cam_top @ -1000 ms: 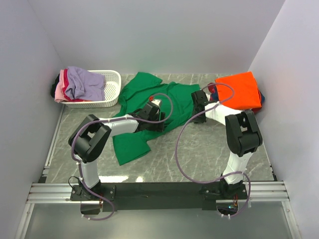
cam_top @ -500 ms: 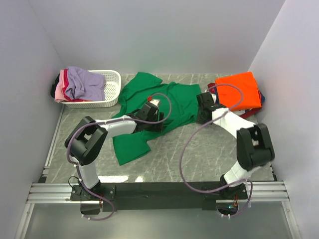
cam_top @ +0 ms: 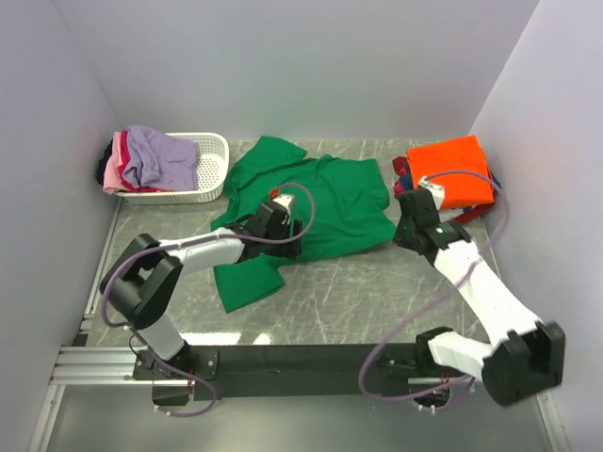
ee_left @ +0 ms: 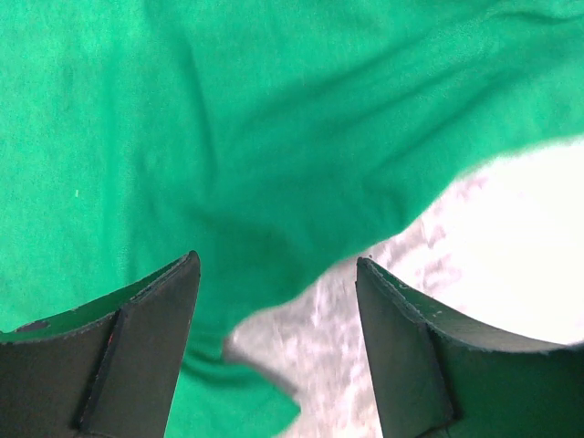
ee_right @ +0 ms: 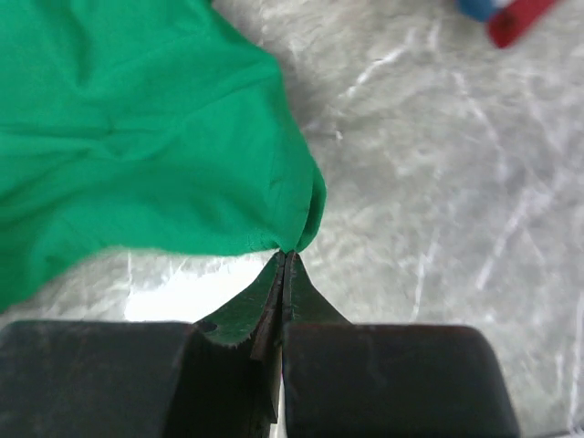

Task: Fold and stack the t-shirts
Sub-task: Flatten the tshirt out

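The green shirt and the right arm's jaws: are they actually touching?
Touching. The right wrist view shows the right jaws pressed shut on a corner of the green t-shirt, with the cloth's edge pinched between their tips.

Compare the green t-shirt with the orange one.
The green t-shirt lies spread and rumpled mid-table; the orange t-shirt is folded flat at the right, atop other shirts. The right gripper pinches the green t-shirt's corner; nothing holds the orange t-shirt. Both are plain single-coloured cloth.
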